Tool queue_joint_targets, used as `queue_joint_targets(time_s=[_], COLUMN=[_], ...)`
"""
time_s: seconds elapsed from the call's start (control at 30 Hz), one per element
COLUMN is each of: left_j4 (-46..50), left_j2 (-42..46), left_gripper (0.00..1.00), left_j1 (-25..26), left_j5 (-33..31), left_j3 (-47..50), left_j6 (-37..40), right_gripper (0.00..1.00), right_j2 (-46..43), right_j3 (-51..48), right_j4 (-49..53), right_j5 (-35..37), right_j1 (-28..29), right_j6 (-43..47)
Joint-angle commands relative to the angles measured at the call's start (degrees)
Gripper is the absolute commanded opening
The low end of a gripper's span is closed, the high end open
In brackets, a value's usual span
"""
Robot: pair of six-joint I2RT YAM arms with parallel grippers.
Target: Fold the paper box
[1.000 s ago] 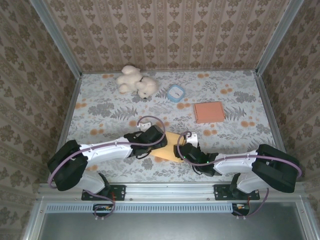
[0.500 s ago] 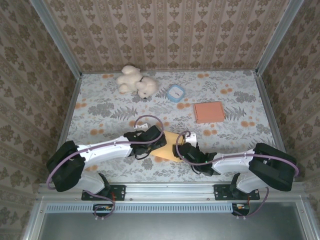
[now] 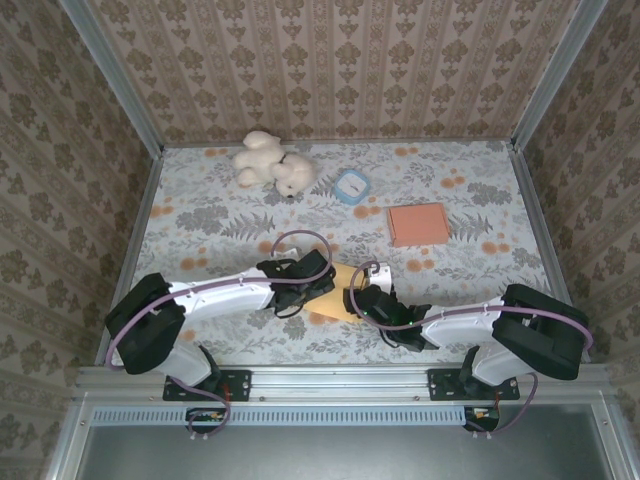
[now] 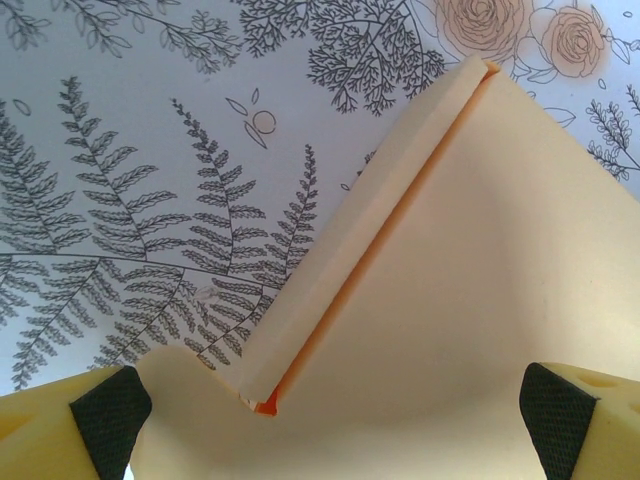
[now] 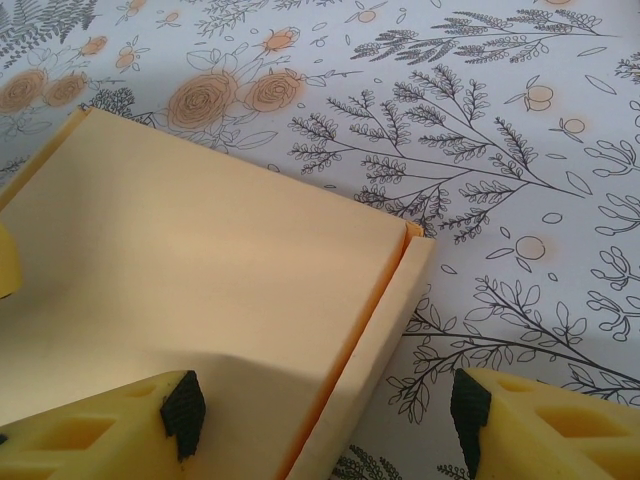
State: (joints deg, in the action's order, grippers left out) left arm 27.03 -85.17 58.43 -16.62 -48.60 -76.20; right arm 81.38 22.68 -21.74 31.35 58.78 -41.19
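Note:
A pale yellow paper box (image 3: 337, 292) lies flat on the floral tablecloth between the two arms. In the left wrist view the box (image 4: 470, 300) has a raised side flap with an orange inner edge; my left gripper (image 4: 335, 415) stands open over it, one fingertip on each side. In the right wrist view the box (image 5: 200, 270) shows a folded side wall on its right; my right gripper (image 5: 325, 410) is open and straddles that wall. From above, the left gripper (image 3: 315, 277) and the right gripper (image 3: 358, 300) sit at opposite sides of the box.
An orange folded box (image 3: 418, 224) lies at the right middle. A small blue-rimmed round dish (image 3: 351, 186) and a white plush toy (image 3: 273, 163) sit near the back wall. Metal frame rails run along the table's sides.
Both grippers have shifted slightly along the box edges; the left arm's elbow has swung a little to the right. The box stays in place.

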Motion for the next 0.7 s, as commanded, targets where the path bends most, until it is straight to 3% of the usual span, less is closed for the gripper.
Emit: queue_joint_targets(time_s=[0.0,0.17,0.4,0.67], left_j4=[4.34,3.51,4.55,1.67], left_j2=[0.49,0.31,0.33,0.35], left_gripper=[1.00,1.00,1.00,0.99], left_j1=[0.43,0.98,0.82,0.94], left_j5=[0.88,2.80,0.83,4.60], left_j3=[-1.99,-1.84,-1.75,-1.14], left_j6=[-3.05,-4.21,-4.24,-5.03], right_gripper=[0.70,0.70,0.70,0.70], right_j2=[1.67,2.83,3.28,3.51], right_j3=[-0.46,-0.19,-0.26,-0.09], right_j4=[3.42,2.76,2.40,2.17], right_j5=[-0.80,-1.12,-1.38,-1.21], right_j1=[0.45,0.48,0.63,0.72], right_j6=[-0.25,-0.47,-0.65,-0.91])
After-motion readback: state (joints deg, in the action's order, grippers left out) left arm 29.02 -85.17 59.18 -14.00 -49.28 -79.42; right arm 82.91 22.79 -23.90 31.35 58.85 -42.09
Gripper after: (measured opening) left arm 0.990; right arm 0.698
